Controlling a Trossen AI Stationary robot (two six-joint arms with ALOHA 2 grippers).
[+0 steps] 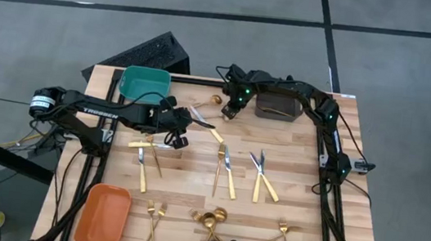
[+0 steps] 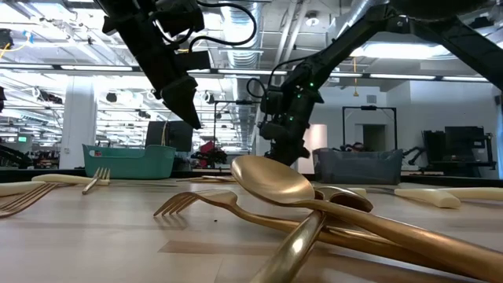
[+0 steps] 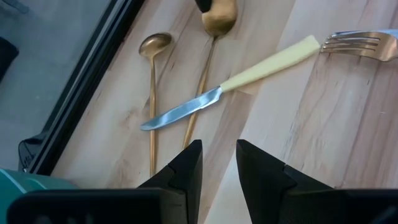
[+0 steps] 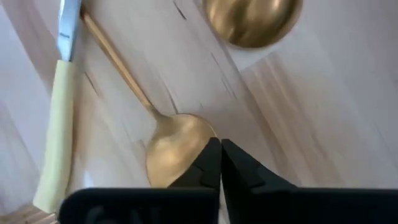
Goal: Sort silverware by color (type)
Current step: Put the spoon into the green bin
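Across a wooden table (image 1: 306,189) strewn with gold and silver silverware (image 1: 226,171), reading left to right: just past the teal bin (image 1: 144,83), left gripper (image 1: 176,135) raised well above the table at the end of an arm stretched in from the left edge, fingers narrowly apart with nothing between them, pointed toward a pale-handled knife (image 3: 217,93) crossing the stem of a gold spoon (image 4: 171,149), a second spoon (image 3: 153,74) lying just beside. Farther right, toward the far edge and just beside the dark grey bin (image 1: 276,106), right gripper (image 1: 230,110) pitched steeply down from a sharply bent arm, fingertips tight together at the rim of the gold spoon's bowl. Touching it, though impossible to tell whether truly pinching metal or merely closed alongside. Likely trouble from here: only a shallow bite on a slick, curved bowl edge, hence a slip or a drop on lifting; a stem crossed by the knife blade, hence the knife dragged or spun toward the left gripper; the second spoon close enough to be nudged out of place. Other pieces of the set (forks, knives, spoons) spread over the middle and near side of the table, well apart from both grippers, none visibly in a bin.
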